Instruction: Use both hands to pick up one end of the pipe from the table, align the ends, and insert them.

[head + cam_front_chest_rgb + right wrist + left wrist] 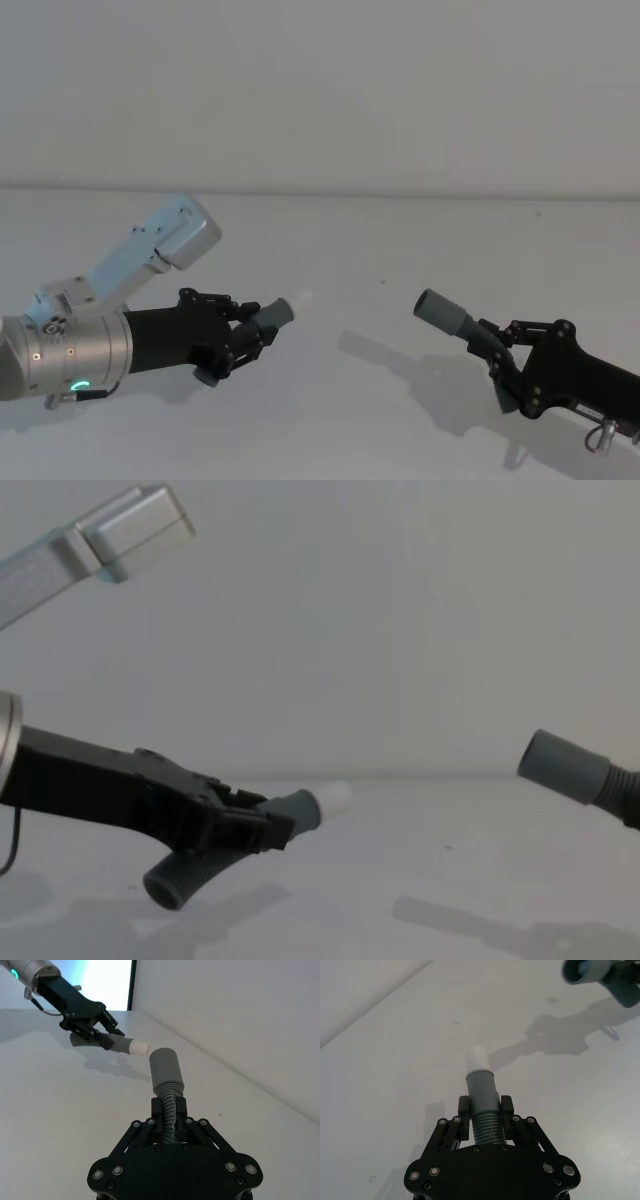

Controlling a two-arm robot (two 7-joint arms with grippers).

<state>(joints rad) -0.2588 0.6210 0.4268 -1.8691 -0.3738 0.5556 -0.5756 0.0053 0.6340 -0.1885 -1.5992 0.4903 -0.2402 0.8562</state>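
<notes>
Bare matte white table [330, 420]. Above it, left gripper [248, 335] clamps the pipe [487, 1127] just behind the spigot cuff [272, 315]; right gripper [497, 352] clamps a second pipe behind the socket cuff [441, 311]. Cuffs face each other, well apart. Plain pale wall [320, 90] behind.

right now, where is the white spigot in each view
Head view: white spigot left of centre, past the left gripper.
Left wrist view: poking out of its grey cuff.
Right wrist view: beyond the socket cuff.
Chest view: just left of centre.
Shared landmark: the socket cuff.
</notes>
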